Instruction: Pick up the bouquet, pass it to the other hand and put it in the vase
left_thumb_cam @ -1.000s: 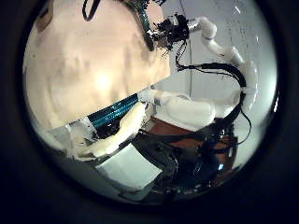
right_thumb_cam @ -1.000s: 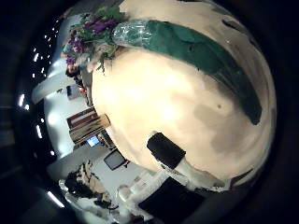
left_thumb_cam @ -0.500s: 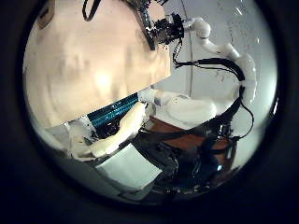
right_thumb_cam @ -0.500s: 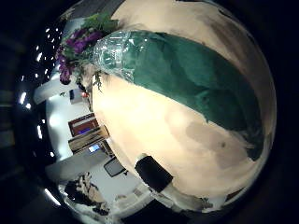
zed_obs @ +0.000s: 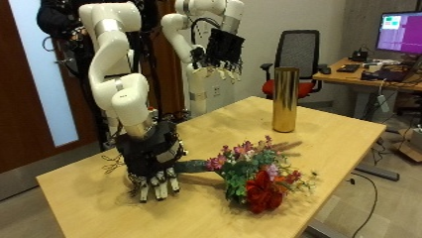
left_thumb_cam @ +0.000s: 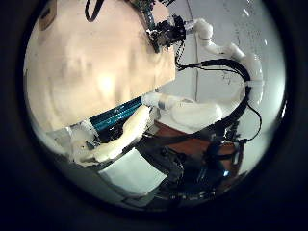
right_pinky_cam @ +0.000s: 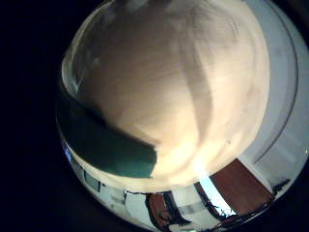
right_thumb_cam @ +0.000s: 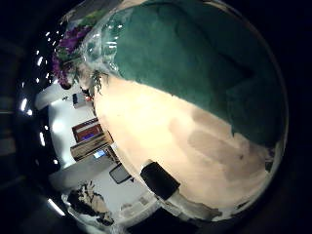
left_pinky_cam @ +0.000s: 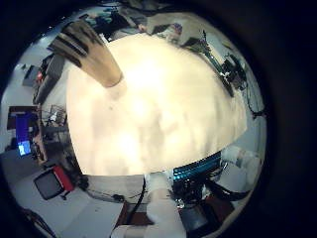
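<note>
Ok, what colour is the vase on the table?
Gold: a tall, metallic-looking cylinder vase, shown best in the outside view.

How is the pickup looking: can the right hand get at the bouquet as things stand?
Probably yes: the right hand hangs fingers-down at the bouquet's stem end on the table, with nothing between.

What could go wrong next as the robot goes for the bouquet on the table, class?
1. The right hand reaches down at the stem end of the bouquet, far from its heavy blooms; lifted from there, it might droop or slip.
2. The vase is tall, narrow and near the table's far edge; a careless insertion could tip it.
3. The left hand waits high above, so the handover spans a long gap.
</note>
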Controlling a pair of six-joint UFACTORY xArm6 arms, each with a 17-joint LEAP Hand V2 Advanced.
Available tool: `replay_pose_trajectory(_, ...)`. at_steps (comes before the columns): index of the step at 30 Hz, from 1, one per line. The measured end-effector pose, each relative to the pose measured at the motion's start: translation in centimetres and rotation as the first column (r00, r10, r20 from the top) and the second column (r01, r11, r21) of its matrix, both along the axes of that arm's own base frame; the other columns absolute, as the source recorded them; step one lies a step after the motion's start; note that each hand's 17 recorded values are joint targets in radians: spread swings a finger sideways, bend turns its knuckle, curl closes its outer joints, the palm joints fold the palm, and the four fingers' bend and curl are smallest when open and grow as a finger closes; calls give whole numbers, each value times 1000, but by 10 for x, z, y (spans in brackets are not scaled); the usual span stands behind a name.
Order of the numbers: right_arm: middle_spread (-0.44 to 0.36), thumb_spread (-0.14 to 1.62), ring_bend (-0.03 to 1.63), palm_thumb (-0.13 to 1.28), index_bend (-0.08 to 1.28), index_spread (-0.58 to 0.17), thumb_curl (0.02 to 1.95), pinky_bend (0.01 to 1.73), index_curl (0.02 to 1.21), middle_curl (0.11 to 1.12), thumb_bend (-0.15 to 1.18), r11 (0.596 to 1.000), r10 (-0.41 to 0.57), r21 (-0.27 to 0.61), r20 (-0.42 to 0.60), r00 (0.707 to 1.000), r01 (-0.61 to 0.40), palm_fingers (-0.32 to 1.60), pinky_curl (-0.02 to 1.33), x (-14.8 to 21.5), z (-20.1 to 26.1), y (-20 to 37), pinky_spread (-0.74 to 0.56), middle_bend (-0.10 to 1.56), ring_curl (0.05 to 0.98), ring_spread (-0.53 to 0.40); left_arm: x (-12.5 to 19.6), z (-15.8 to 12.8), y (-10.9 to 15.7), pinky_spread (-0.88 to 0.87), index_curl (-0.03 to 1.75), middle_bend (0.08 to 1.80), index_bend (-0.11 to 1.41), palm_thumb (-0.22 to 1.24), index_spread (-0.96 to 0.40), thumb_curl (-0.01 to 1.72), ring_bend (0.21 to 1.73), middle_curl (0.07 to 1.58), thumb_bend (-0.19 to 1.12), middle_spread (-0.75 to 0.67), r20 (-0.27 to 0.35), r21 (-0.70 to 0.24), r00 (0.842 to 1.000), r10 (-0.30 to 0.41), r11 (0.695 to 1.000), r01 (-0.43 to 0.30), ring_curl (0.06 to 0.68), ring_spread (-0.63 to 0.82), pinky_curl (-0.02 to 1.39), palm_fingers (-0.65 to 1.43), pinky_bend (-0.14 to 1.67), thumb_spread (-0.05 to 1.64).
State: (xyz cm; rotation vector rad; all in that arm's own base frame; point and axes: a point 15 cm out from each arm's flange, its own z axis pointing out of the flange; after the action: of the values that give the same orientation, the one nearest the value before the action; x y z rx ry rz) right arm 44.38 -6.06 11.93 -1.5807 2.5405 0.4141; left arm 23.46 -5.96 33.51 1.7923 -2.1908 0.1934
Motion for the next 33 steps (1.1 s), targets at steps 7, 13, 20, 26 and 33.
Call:
replay_pose_trajectory(7,249,1078,532,350,132,-64,316,389,231,337,-19,1000,12,-12,9,1000,-12,100,292,5,-8,4,304,272,235,215,0,0,1,542,454,196,266,453,212,322,419,304,-29,463,-3,5,1000,4,1000,-4,202,583,198,180,167,933)
replay_pose_trajectory(13,230,1059,648,434,136,-47,335,429,218,358,-14,1000,22,-10,2,1000,-22,246,299,4,-7,8,292,352,258,165,1,1,1,543,455,196,266,454,212,320,420,304,-29,471,2,4,1000,6,1000,-6,202,583,199,180,167,933)
replay_pose_trajectory(20,180,1035,750,524,151,-46,356,448,229,385,-13,999,42,2,-22,999,-42,359,291,-1,-6,16,212,451,273,98,1,1,1,543,456,195,267,454,212,319,421,305,-29,472,3,2,1000,6,1000,-6,203,583,198,178,165,933)
replay_pose_trajectory(26,9,999,934,708,182,-117,408,608,268,440,-11,998,55,7,-23,998,-55,746,296,-2,0,19,-99,575,323,-109,3,2,1,543,458,197,269,454,212,319,420,308,-29,475,6,3,1000,9,1000,-9,202,584,195,179,165,933)
replay_pose_trajectory(33,-210,858,1044,832,316,-305,492,948,394,547,-28,999,46,4,22,999,-46,1255,381,5,15,14,-559,722,404,-269,6,3,1,543,459,197,277,454,205,319,421,311,-29,477,12,2,1000,13,1000,-13,200,586,191,182,165,933)
